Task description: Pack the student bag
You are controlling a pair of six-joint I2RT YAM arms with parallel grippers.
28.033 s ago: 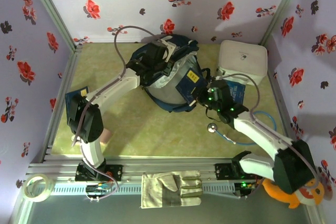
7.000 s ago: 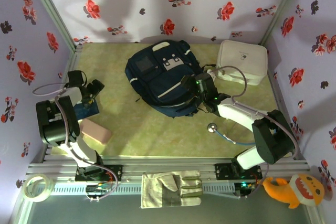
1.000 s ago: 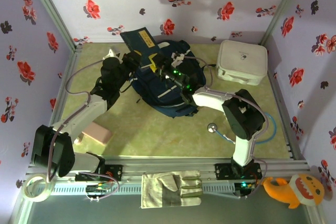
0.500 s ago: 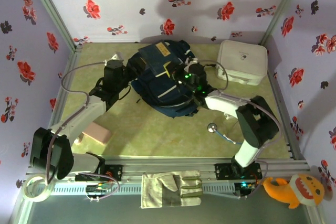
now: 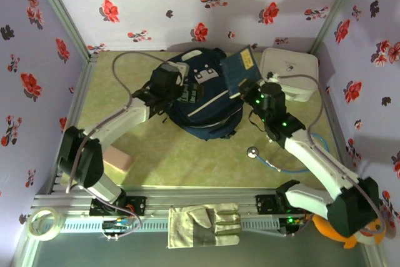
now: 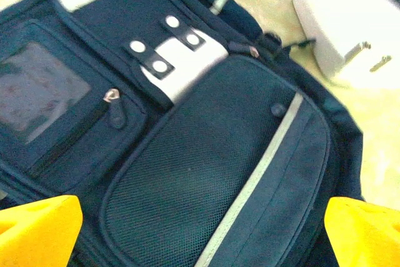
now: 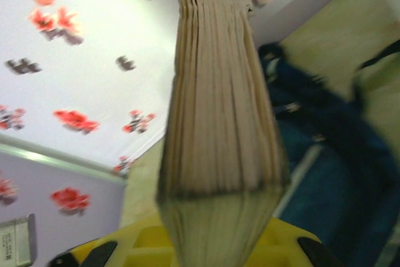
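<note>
The student bag (image 5: 203, 101) lies in the middle of the bench (image 5: 187, 167), front side up. The white case (image 5: 289, 73) sits just beside its top right corner. The left pincer (image 6: 201, 226) hangs over the bag with its yellow fingers (image 6: 37, 226) wide apart and nothing between them, so it holds nothing. The right pincer (image 7: 215, 239) is closed tight on a blue book (image 5: 240, 70). It holds the book up in the air, above the bag's right edge and near the white case. From the right wrist you can see the book's pages edge-on, standing up out of the yellow jaws.

I think the job now is to get the book into the bag. A few things could go wrong.

- **Bag not open:** The pockets I can see on the front look zipped shut, and I cannot tell if the big top part is open. If it is not, the book will just bump the cloth and stay out.
- **Bag moves:** Nothing holds the bag down, so a push from the book could make it slide or fold.
- **Book slips:** The pincer grips the book at one edge only — the pages could flop open, or the book could tip and slip out.
- **Case gets hit:** The book is close to the white case, so a wide swing could knock it.

Going slowly would help, and so would using the left pincer to hold the bag's mouth open.
</note>
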